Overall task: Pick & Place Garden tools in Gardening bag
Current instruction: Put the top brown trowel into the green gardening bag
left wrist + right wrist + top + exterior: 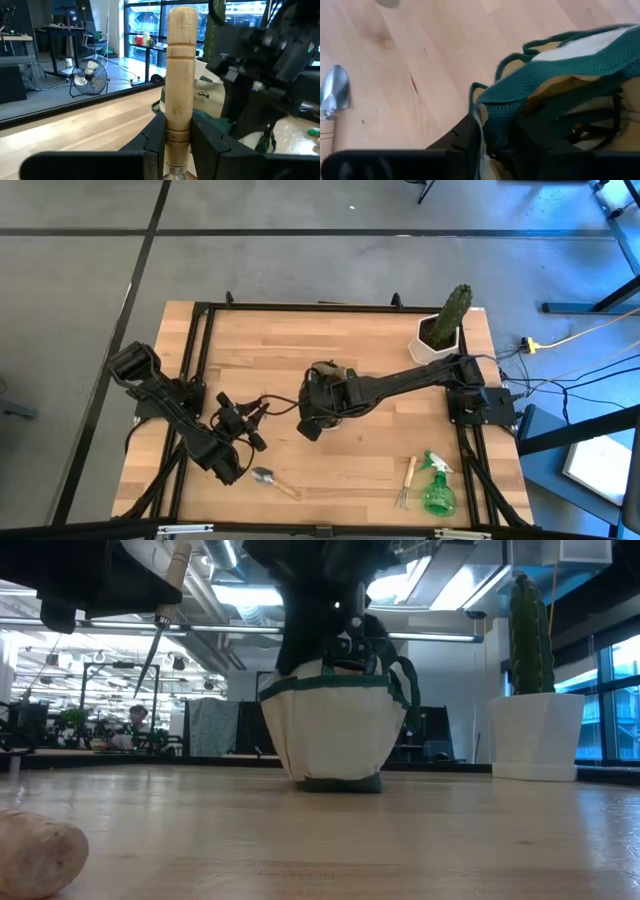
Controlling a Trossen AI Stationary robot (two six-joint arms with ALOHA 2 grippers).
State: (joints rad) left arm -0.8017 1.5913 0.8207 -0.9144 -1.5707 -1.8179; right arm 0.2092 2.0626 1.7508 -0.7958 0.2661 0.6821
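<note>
My left gripper (pixel 238 420) is at the table's left of middle, shut on a wooden-handled tool (pixel 181 60), whose thin metal shaft (pixel 150 650) hangs down above the table. My right gripper (pixel 318 415) is over the green and beige gardening bag (pixel 330 730), closing on its rim. The bag stands with its bottom on the table's middle. A wooden-handled trowel (pixel 270 478), a hand fork (pixel 405 480) and a green spray bottle (pixel 435 488) lie near the front edge. My left gripper pinches the tool's wooden handle (pixel 177 135) between its two fingers, near the metal end. The fingers lie across the handle, whose free end (pixel 182 20) sticks out past them. The tool is lifted clear of the table. My right gripper is closing on the bag's green top rim (pixel 502 107), which is between its two fingers (pixel 465 140), coming from above. The bag stays upright with its bottom (pixel 335 783) on the table. Whether one finger is inside the bag, I cannot tell.
A cactus in a white pot (pixel 440 330) stands at the table's far right corner. The trowel's handle end (pixel 35 858) lies close to the low camera. Black frame bars run along the table's edges.
</note>
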